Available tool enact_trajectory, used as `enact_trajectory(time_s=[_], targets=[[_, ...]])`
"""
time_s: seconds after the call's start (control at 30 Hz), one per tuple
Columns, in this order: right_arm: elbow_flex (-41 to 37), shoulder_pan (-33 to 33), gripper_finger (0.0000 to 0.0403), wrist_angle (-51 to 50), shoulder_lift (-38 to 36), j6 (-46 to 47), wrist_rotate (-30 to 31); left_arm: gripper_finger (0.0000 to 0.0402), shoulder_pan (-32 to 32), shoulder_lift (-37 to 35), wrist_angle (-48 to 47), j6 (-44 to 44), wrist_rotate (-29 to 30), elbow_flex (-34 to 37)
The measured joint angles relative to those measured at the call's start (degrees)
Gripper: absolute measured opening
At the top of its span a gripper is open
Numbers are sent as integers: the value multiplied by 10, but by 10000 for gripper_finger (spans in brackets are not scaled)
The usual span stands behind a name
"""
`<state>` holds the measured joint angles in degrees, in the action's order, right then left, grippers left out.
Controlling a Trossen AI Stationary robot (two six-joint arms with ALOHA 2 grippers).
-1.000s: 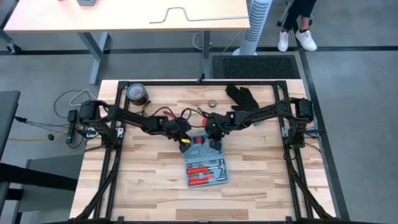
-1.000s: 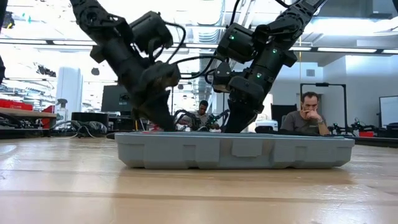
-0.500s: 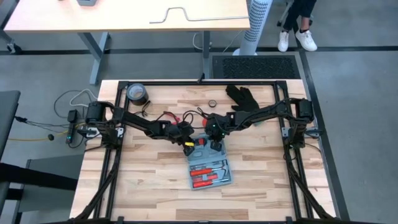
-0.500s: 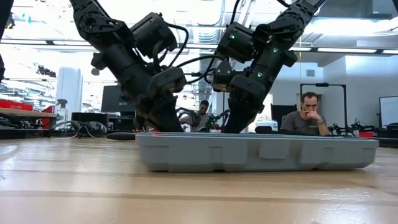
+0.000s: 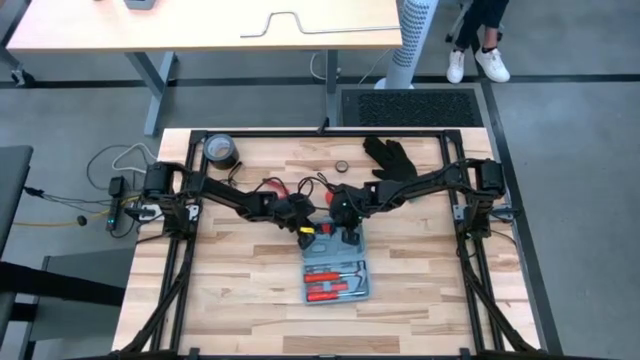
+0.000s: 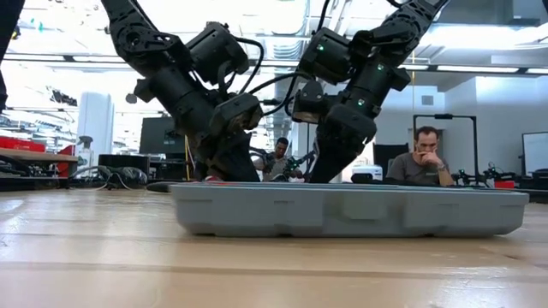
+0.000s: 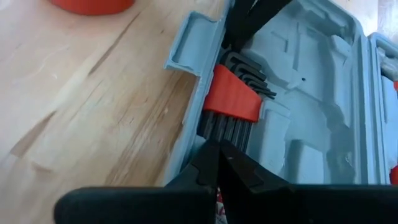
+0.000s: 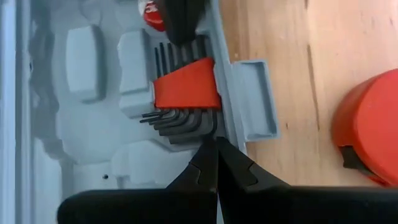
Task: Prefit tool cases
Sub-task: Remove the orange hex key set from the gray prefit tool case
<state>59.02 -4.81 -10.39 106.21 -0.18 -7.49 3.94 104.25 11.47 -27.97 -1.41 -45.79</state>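
On the far left corner of the wooden surface [image 5: 240, 300] we see a dark tape roll [image 5: 219, 151], well apart from the work. Moving right, the left gripper [image 5: 303, 229] reaches down at the far edge of the open tool case [image 5: 335, 271], which lies flat near the middle of the surface, its red-handled tools seated in the near half. In its own wrist view the left gripper's jaws are pressed together with nothing between them, tips just beside the red holder of hex keys [image 7: 231, 94] near the case's handle tab [image 7: 189, 43]. Next comes the right gripper [image 5: 346, 232], meeting the same edge from the other side; its jaws are likewise closed and empty, tips at the bent ends of the keys. An orange object [image 8: 367, 127] sits on the surface just past the tab. Farther right, a black glove [image 5: 387, 153] lies untouched.

We judge the main risk to be the light case sliding or tilting if either closed tip pushes sideways on the holder rather than straight down. With both grippers crowded at one spot, they could also collide.
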Motion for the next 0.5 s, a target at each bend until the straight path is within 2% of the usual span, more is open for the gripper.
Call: enact_trajectory(time_s=[0.13,0.33,0.5], targets=[[0,-1,0,-10,0,4,-5,0,1,-18,-44,14,0,-24],[-8,-8,0,-2,-1,19,-19,0,-7,-56,-141,29,46,-40],[-12,-8,0,4,-2,23,-23,0,-12,-45,-139,33,49,-38]])
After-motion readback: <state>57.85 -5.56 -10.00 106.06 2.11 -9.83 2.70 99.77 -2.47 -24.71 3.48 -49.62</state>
